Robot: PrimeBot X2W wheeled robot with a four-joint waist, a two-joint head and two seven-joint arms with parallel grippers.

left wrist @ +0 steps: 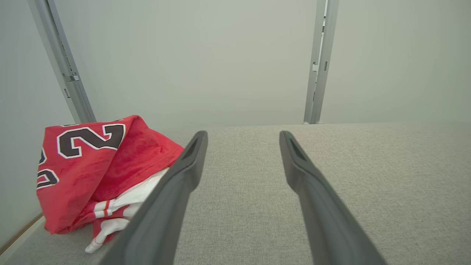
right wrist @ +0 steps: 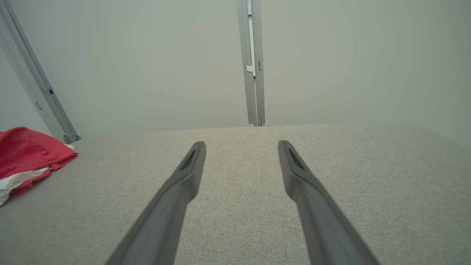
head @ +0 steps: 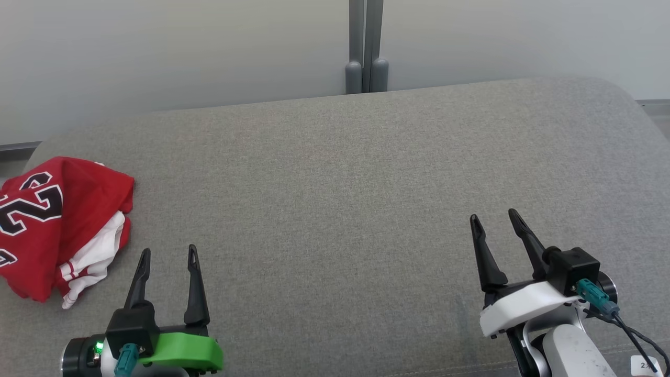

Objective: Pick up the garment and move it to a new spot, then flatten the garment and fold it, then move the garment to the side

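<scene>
Red garment [head: 57,225], one, bunched; left gripper [head: 168,250], right gripper [head: 493,214] both wide, empty

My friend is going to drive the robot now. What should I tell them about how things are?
Left end effector: open, holding nothing, just right of the garment.
Right end effector: open, holding nothing, over the bare grey padded surface.
Garment: red jersey, bunched up at the surface's left edge, nothing touching it.
Done: nothing that shows; it looks crumpled, not folded.
Left: pick it up, move it, flatten, fold, set aside.
</scene>
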